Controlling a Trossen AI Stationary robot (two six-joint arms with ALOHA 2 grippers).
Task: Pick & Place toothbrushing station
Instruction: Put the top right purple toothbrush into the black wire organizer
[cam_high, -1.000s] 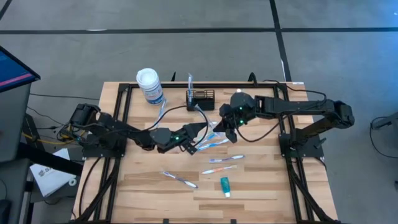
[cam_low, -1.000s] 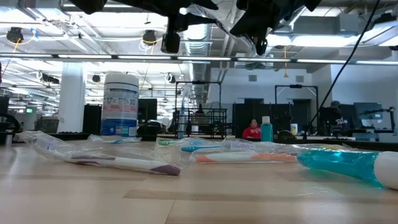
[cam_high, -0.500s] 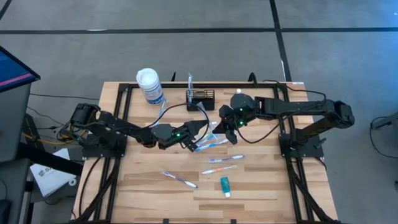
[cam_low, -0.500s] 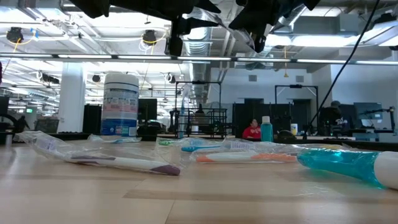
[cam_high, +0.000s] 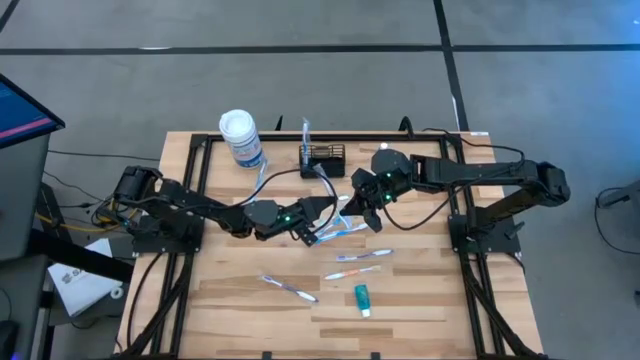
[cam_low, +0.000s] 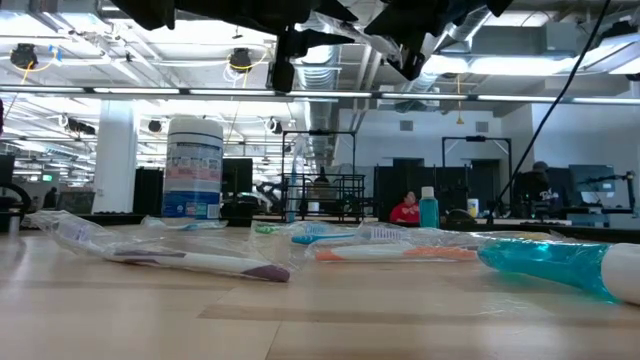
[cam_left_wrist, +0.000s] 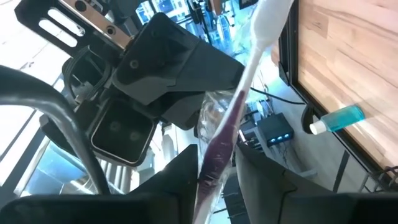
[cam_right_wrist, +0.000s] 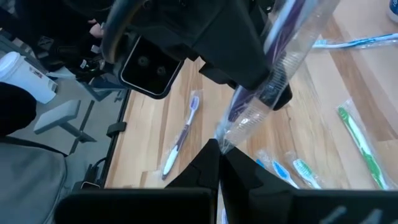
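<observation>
High view: the toothbrushing station (cam_high: 322, 158), a small black wire-mesh basket, stands at the far edge of the table (cam_high: 230, 305), just right of a white-lidded canister (cam_high: 240, 137) with a blue label. Both arms meet above the table's middle, in front of the basket. The left gripper (cam_high: 312, 232) has its fingers narrowed on a wrapped purple toothbrush (cam_left_wrist: 231, 121); the right gripper (cam_high: 368, 212) has its fingers fully closed, pinching the clear wrapper of that same brush, as the right wrist view shows. The two grippers are near each other, above a cluster of wrapped blue toothbrushes (cam_high: 340, 226) lying on the wood. Nearer the front edge lie a wrapped orange-handled brush (cam_high: 358, 258), another wrapped brush (cam_high: 352, 272), a purple-ended brush (cam_high: 290, 289) and a teal tube (cam_high: 362, 299). A cable (cam_high: 290, 175) loops between canister and basket.
</observation>
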